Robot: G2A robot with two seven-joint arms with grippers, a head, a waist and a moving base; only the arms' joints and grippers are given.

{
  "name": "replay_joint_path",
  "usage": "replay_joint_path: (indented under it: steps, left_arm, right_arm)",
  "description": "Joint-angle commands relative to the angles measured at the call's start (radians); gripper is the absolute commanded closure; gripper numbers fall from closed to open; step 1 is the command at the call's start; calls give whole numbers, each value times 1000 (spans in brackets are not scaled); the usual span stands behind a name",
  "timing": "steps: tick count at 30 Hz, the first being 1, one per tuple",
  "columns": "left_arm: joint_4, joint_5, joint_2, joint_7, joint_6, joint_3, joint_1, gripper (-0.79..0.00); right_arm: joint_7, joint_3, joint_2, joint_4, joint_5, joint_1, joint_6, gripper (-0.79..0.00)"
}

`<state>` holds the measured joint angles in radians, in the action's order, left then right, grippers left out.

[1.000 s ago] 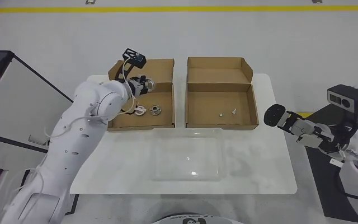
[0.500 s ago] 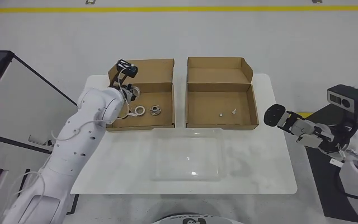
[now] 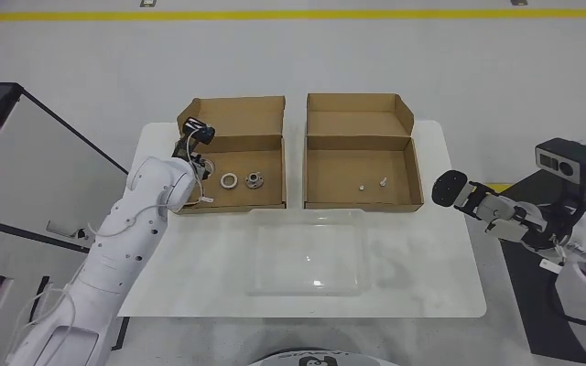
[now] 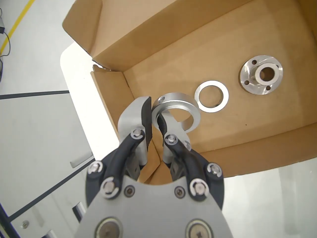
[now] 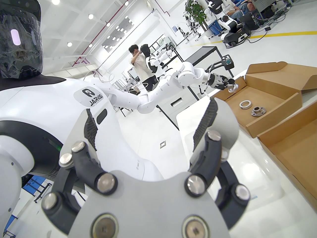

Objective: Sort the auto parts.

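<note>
- Pinching a shaft collar [image 4: 177,102] in my left pincer [image 4: 154,117]: one finger sits outside the rim and the other inside the bore, both pressed onto the metal between them.
- I hold the collar tilted over the left cardboard box [image 4: 210,25], close to that box's left wall and up off its floor.
- A flat washer [image 4: 224,99] lies on the floor of the left box, just beside the collar on the side toward the box's middle.
- A flanged hub [image 4: 249,74] lies on the same floor beyond the washer and apart from it. Its bore faces up and small holes ring the flange.
- My right pincer [image 5: 150,107] is spread wide with nothing between its fingers, well to the right of the left box.
- A second cardboard box [image 3: 357,142] stands just to the right of the left box, with two small fasteners [image 3: 384,180] on its floor, too small to name more closely.
- A clear plastic tray [image 3: 307,261] lies on the white table [image 3: 412,265], in front of the left box and a little to its right.
</note>
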<state>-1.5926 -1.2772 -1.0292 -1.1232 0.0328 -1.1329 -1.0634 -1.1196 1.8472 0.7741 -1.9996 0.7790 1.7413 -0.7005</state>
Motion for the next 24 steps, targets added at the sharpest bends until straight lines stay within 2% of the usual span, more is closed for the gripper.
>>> replay_joint_path:
  steps: [1,24]
  left_arm:
    - [9,-2,-1,3,2,0,-4,0]
    - [101,-70,-26,18,34,47,-10,0]
  right_arm:
    - [0,0,0,0,0,0,0,-785]
    - [0,0,0,0,0,0,0,-785]
